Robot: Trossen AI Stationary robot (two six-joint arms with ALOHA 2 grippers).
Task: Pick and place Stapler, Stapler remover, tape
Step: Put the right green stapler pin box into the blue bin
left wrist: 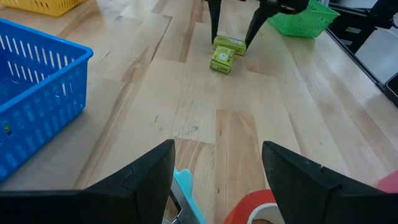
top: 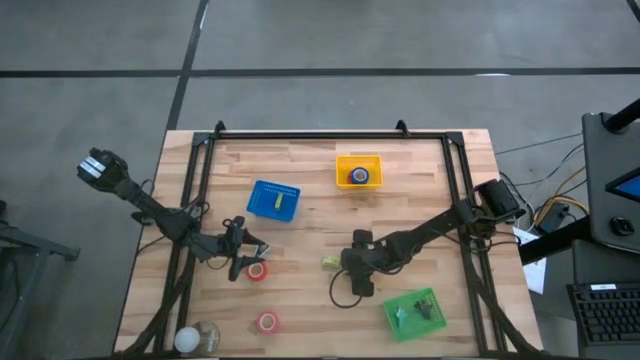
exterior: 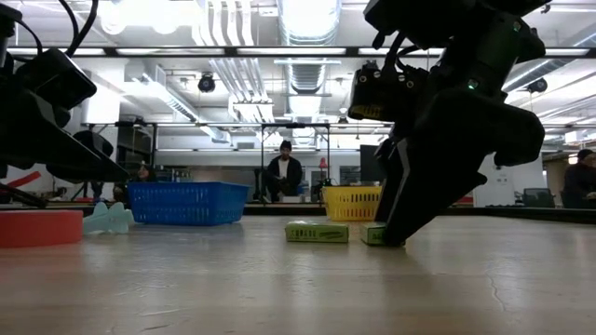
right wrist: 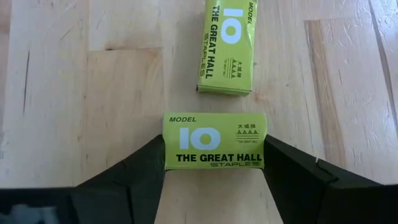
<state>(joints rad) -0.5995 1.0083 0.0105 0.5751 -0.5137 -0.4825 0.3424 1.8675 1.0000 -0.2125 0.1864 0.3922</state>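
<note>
My right gripper (right wrist: 214, 147) stands low over two lime-green staple boxes on the table, shut on the nearer box (right wrist: 214, 148); the second box (right wrist: 227, 46) lies just beyond. My left gripper (left wrist: 217, 149) is open above a light-blue staple remover (left wrist: 186, 194) and a red tape roll (left wrist: 254, 210), touching neither. In the high view the left gripper (top: 243, 258) is left of centre and the right gripper (top: 352, 268) near the middle. A second red roll (top: 266, 321) lies near the near edge. The blue roll (top: 359, 176) sits in the yellow basket (top: 340, 160). My right gripper pinches the nearer staple box between its two fingers, one finger (right wrist: 140, 165) on each short end (right wrist: 169, 149). The fingers come slanting down from above and lie across the box's length. In the low view the box (exterior: 372, 234) rests on the table.
A blue basket (top: 273, 200) stands left of centre, and a green basket (top: 415, 310) with a dark object in it sits at the near right. A pale round object (top: 195, 338) lies at the near left corner. A black frame (top: 330, 135) borders the table. People sit in the room beyond.
</note>
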